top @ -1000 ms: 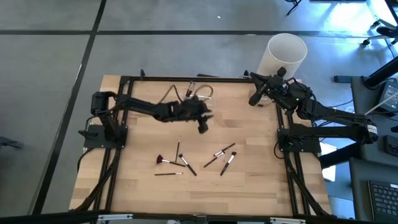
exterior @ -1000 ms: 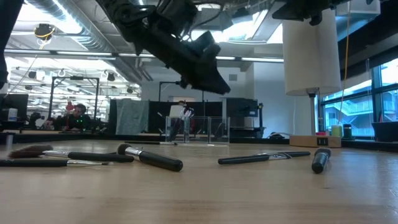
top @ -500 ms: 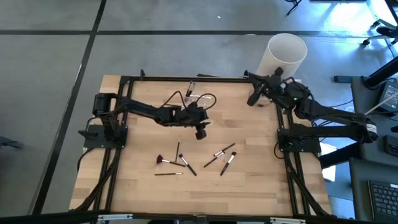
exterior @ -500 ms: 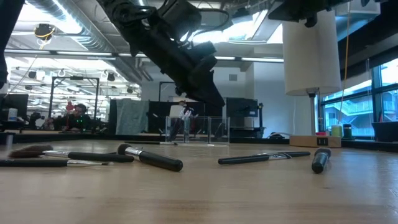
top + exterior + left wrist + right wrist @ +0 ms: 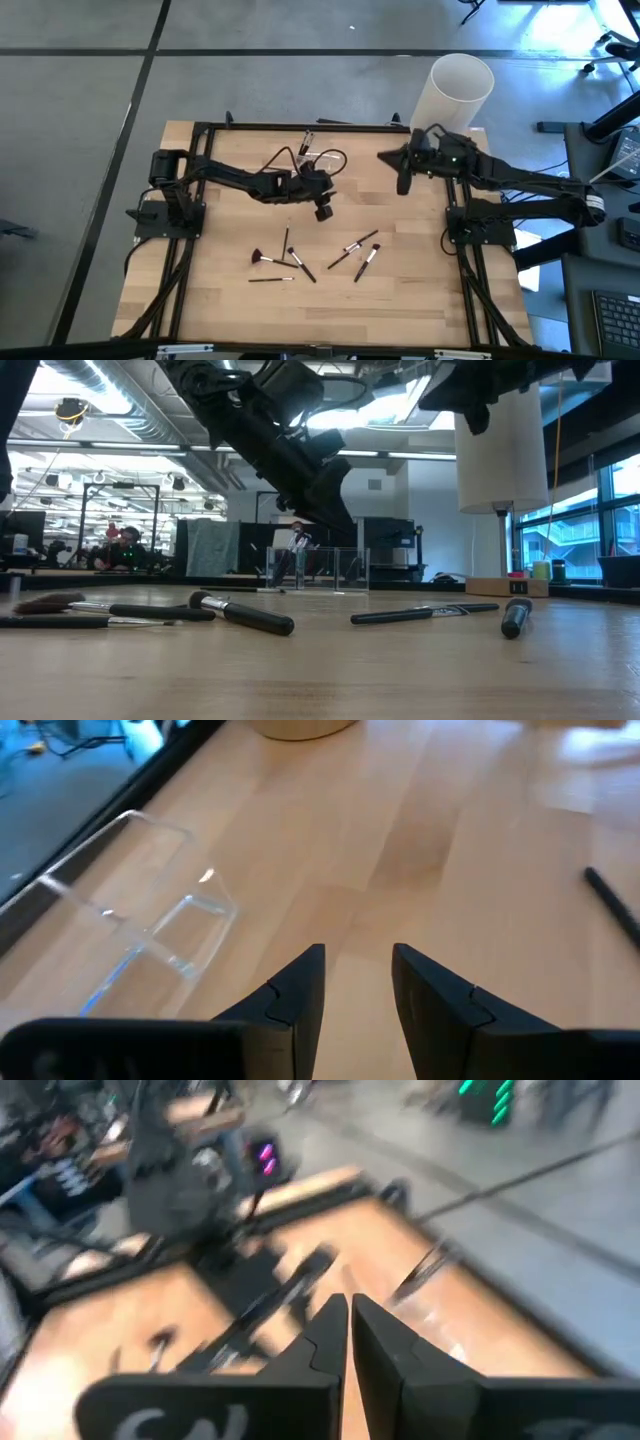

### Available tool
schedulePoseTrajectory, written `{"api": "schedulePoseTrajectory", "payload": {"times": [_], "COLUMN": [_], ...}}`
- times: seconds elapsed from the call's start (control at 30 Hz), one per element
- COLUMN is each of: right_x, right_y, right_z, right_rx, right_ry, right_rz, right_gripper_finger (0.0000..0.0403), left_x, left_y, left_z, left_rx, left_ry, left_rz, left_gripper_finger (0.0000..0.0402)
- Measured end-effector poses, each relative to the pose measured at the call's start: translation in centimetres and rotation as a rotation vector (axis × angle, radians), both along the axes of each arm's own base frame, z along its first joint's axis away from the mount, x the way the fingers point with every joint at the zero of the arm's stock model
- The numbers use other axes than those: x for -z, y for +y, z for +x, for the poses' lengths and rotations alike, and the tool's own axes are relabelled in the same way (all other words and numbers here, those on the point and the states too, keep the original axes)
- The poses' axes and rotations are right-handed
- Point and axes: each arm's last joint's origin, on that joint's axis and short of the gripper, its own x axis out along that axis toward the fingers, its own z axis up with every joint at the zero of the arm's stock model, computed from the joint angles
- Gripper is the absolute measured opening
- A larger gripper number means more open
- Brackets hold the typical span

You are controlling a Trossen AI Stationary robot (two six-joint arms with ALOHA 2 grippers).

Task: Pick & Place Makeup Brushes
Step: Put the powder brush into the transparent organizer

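Observation:
Several makeup brushes lie loose on the wooden table [image 5: 420, 290] near its middle: a fan-shaped one [image 5: 258, 258], two crossing [image 5: 297, 262], one thin [image 5: 270, 279] and two with pale ferrules [image 5: 358, 250]. The low view shows them flat on the wood [image 5: 240, 613]. My left gripper [image 5: 322, 212] hovers above the table, farther back than the brushes, open and empty [image 5: 357, 982]. My right gripper [image 5: 403, 183] hangs in the air over the table's far right part, shut and empty [image 5: 348, 1320]. One dark brush handle [image 5: 612, 905] shows at the edge of the left wrist view.
A clear plastic holder [image 5: 150, 920] stands near the table's far edge, with brushes in it [image 5: 297, 555]. A white lamp [image 5: 458, 85] stands on the table near the far right corner. People sit in the room behind [image 5: 125, 545].
My left gripper has gone a little toward the near edge and down, tipping its fingers more steeply toward the table. My right gripper has swung from the far right corner toward the near edge and the table's middle. The brushes have not moved.

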Motion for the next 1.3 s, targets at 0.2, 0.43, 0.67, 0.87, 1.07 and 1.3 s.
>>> {"api": "schedulePoseTrajectory", "payload": {"times": [0.2,0.43,0.67,0.87,1.07,1.3], "right_x": [2.0,6.1,3.6,0.2,-0.2,-0.1], "right_y": [0.9,2.2,2.0,3.1,4.2,4.4], "right_z": [1.1,1.5,1.4,-1.5,-6.6,-11.2], "right_rx": [-0.027,-0.024,0.097,0.059,0.095,0.103], "right_ry": [0.146,0.527,0.355,0.189,0.130,-0.004], "right_rz": [0.098,0.195,0.050,0.031,0.041,0.078], "right_gripper_finger": [0.0020,0.0020,0.0020,0.0020,0.0020,0.0020], "left_x": [0.0,-0.3,1.3,1.4,0.9,4.3], "left_y": [-0.4,-4.7,-9.0,-11.8,-13.7,-15.3], "left_z": [-0.1,1.2,7.5,12.5,14.7,15.5], "left_rx": [-0.227,-0.178,-0.235,-0.242,-0.228,-0.222], "left_ry": [-0.089,-0.278,-0.360,-0.113,-0.048,0.012], "left_rz": [-0.077,-0.147,-0.154,-0.159,-0.290,-0.398], "left_gripper_finger": [0.0114,0.0114,0.0113,0.0113,0.0113,0.0113]}}
